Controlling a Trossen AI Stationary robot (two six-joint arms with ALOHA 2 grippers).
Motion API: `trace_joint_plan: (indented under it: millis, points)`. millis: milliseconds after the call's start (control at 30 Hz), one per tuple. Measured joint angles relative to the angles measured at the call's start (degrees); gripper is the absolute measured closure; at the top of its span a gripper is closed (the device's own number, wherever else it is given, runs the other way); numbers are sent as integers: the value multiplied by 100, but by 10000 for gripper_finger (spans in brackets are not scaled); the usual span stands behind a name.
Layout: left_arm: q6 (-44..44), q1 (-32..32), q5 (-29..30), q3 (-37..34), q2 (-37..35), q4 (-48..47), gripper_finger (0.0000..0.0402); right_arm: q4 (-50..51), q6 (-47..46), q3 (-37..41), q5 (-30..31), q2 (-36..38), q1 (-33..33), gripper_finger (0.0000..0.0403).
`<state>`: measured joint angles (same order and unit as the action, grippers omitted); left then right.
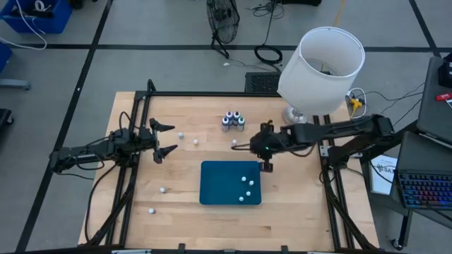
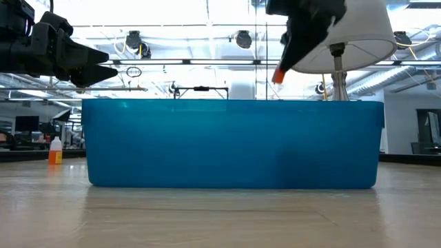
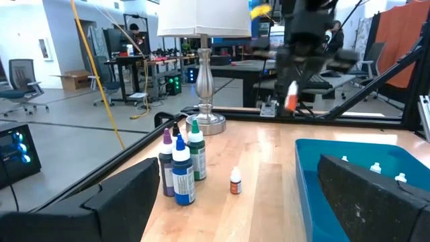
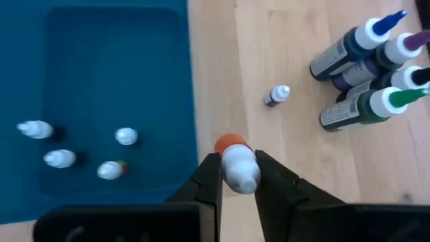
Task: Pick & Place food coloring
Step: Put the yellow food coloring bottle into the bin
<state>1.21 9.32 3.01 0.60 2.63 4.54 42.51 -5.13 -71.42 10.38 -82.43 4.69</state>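
My right gripper (image 4: 240, 176) is shut on a tiny food coloring bottle (image 4: 236, 160) with a white cap and an orange body. It holds the bottle in the air by the teal tray's (image 1: 219, 185) far right corner. Several tiny white-capped bottles (image 1: 246, 188) lie in the tray's right half. Another tiny bottle (image 4: 277, 95) lies on the wood beyond the tray, and more (image 1: 181, 134) are scattered on the left. My left gripper (image 1: 162, 139) stands open and level at the table's left, with nothing between its fingers. My right gripper pinches the bottle's white cap end (image 4: 240, 171) between its two fingers (image 4: 209, 180). The fingers slant down from the table's right side. The orange body (image 2: 278, 74) sticks out below the fingertips, and the bottle hangs well clear of the tray and the table.
A cluster of taller bottles with coloured tips (image 1: 233, 121) stands upright behind the tray. A lamp with a big white shade (image 1: 325, 67) stands at the table's far right. Bare wood lies left and in front of the tray, with two tiny bottles (image 1: 162, 189) there.
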Motion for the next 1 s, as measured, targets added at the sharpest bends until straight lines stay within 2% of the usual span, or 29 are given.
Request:
trace_joint_plan:
  millis: [200,267,400,733,1000]
  points:
    - [0,2,0,2,0,-2,2,594,-458,-439,-207,-527,561,357]
    - [0,1,0,1,-1,0,2,622,-472,-439,-438,-780,657,357]
    - [0,1,0,2,-1,0,2,421,-451,-439,-453,-1249,783,357]
    - [0,2,0,2,-1,-2,2,210,-255,-441,-577,-2139,589,357]
    - [0,0,1,1,-1,-1,2,124,-144,-441,-774,-2370,540,357]
